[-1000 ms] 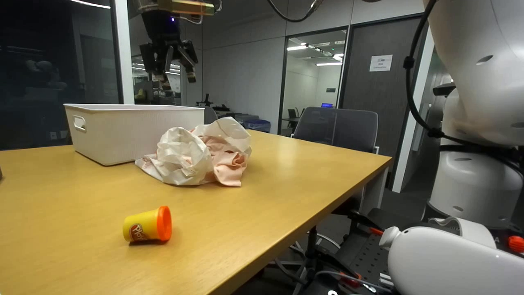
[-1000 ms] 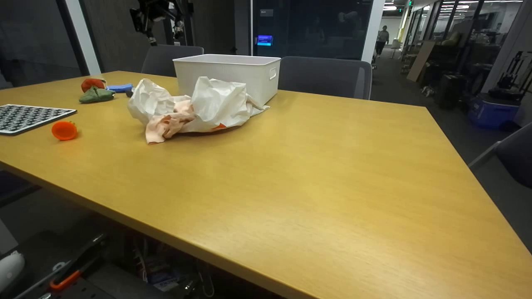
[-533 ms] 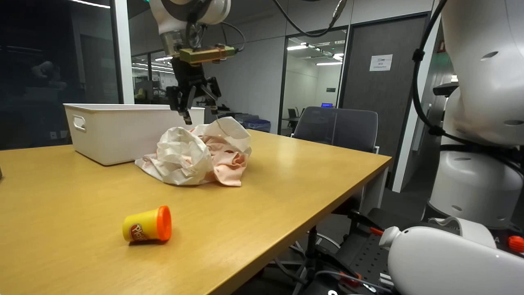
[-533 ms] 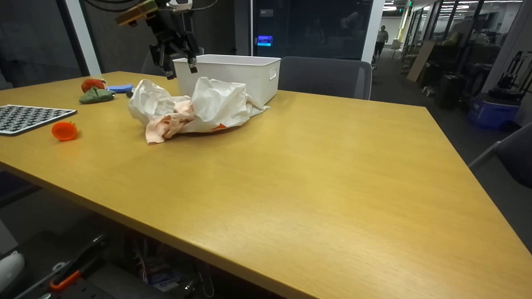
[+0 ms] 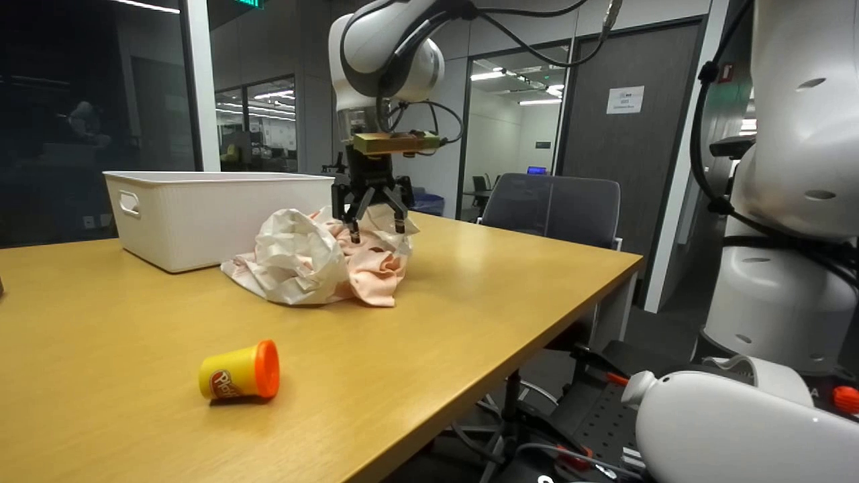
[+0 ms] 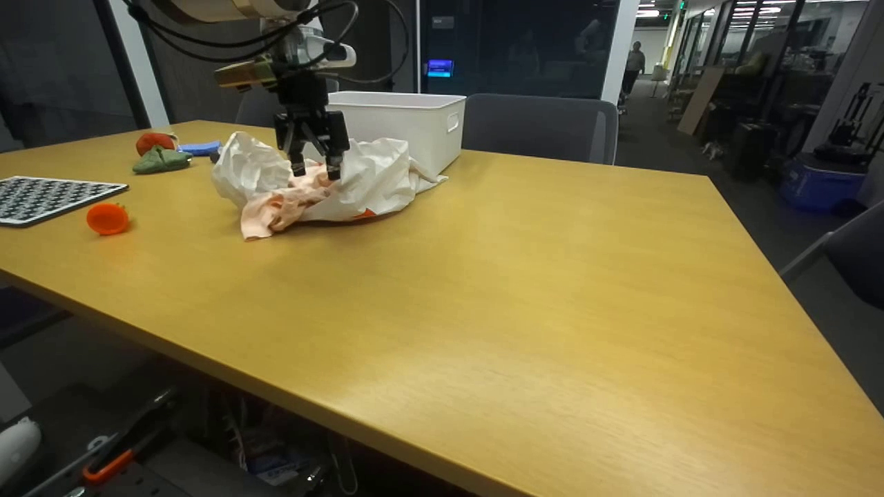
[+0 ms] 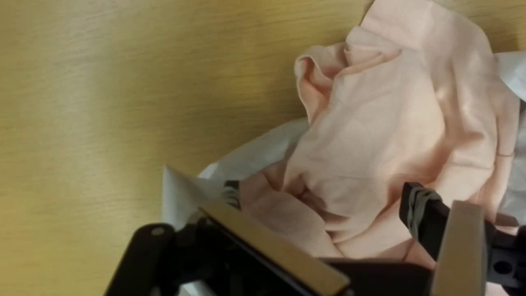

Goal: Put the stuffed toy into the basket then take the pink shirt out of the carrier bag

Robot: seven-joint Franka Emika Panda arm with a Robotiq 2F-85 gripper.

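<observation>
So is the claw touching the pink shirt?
Cannot tell. In both exterior views the open claw shows in front of the pink shirt; the wrist view shows fingertips over it, but no plain contact or gap.

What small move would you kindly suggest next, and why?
I'd probably lower the open black fingers slightly into the crumpled pink cloth shirt: the wrist view shows its folds between them, and it spills from the crinkled white carrier bag.
</observation>
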